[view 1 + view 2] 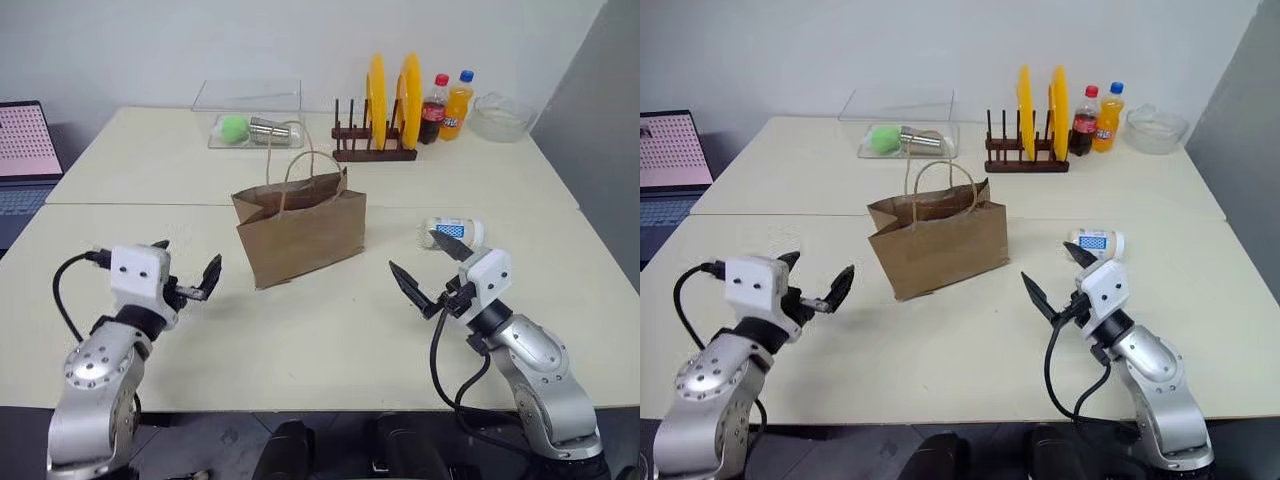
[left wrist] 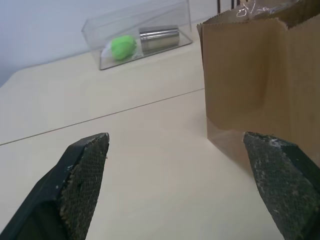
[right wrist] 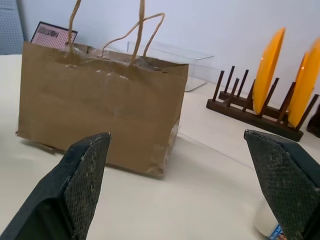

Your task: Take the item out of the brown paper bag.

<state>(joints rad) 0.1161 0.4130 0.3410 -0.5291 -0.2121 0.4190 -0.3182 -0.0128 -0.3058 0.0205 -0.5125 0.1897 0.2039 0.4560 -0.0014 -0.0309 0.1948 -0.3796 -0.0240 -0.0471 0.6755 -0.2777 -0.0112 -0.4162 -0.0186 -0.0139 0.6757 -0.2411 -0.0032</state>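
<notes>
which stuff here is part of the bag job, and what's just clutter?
Job: brown paper bag; small white bottle lying on the table beside it; left gripper and right gripper, both open.
Clutter: plate rack, soda bottles, clear tray, glass bowl, laptop.

1. My two head eyes look forward and down across the table (image 1: 330,340); both show the same scene, the brown paper bag (image 1: 300,232) mid-frame.
2. My left wrist camera looks level along my left gripper (image 2: 182,185), close to the bag's end at frame right.
3. My right wrist camera looks along my right gripper (image 3: 187,185) at the bag's broad side, upper left.
4. All four views share the bag.
</notes>
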